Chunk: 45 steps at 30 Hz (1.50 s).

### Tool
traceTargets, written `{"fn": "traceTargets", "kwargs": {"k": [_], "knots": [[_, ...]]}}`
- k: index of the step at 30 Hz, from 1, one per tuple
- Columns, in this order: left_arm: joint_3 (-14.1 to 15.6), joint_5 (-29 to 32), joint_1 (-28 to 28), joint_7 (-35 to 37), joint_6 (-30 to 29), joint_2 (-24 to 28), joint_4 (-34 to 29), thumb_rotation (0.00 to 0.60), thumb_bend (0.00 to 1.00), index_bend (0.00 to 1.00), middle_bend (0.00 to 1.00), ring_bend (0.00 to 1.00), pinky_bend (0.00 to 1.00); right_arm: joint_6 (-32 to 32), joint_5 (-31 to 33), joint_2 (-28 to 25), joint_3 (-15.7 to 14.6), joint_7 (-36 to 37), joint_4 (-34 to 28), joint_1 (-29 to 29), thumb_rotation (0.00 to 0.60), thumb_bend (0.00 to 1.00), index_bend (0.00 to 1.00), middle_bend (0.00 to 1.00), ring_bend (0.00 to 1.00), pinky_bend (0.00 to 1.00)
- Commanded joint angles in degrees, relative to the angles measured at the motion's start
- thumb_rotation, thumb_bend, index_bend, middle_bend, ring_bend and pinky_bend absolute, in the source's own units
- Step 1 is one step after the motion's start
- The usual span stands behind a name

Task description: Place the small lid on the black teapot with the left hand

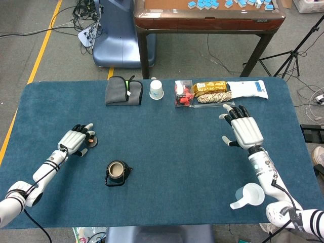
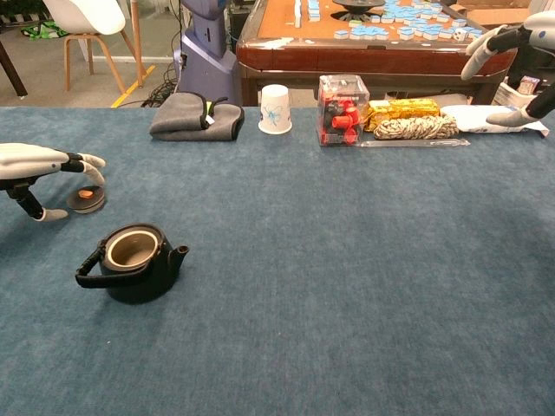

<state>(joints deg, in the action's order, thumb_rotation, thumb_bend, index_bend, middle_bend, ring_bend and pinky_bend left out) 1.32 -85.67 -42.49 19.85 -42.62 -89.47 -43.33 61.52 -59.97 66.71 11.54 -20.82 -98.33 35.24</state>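
The black teapot (image 1: 118,173) (image 2: 134,263) stands uncovered on the blue tablecloth, handle at its left, spout at its right. The small dark lid (image 2: 86,200) (image 1: 92,140) with an orange knob lies flat on the cloth, behind and left of the pot. My left hand (image 1: 75,140) (image 2: 39,169) is low at the lid's left side, its fingertips (image 2: 94,162) at the lid's far edge and the thumb down beside it; I cannot tell whether they touch it. My right hand (image 1: 243,129) (image 2: 512,48) is raised at the right with its fingers spread, holding nothing.
Along the table's far edge lie a folded grey cloth (image 1: 123,90), a paper cup (image 1: 156,90), a clear box of red items (image 1: 183,94), snack packs (image 1: 211,92) and a white packet (image 1: 247,89). A clear measuring cup (image 1: 249,196) sits near my right forearm.
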Motion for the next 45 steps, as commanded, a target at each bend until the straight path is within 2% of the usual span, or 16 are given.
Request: {"fn": "traceTargets", "kwargs": {"k": [1,28,45], "knots": [[0.07,-0.11,-0.07,0.08,-0.01,-0.05,0.14,0.600,0.34,0.19,0.00,0.00,0.00,0.01,0.06,0.04,-0.03,-0.06,0.07,0.02,0.600,0.29,0.27,0.10,0.10,0.04],[0.16,-0.02,-0.55,0.45,0.70,-0.62,0.54,0.600,0.34,0.27,0.00,0.00,0.00,-0.06,-0.23,0.15,-0.06,1.09,1.06,-0.04,0.600,0.29,0.27,0.10,0.10,0.04],[-0.03,0.55,0.33,-0.89,-0.43,1.34,-2.49,0.600,0.34,0.30,0.00,0.00,0.00,0.28,-0.45,0.17,0.00,1.12,1.09,-0.11,0.600,0.29,0.27,0.10,0.10,0.04]]}}
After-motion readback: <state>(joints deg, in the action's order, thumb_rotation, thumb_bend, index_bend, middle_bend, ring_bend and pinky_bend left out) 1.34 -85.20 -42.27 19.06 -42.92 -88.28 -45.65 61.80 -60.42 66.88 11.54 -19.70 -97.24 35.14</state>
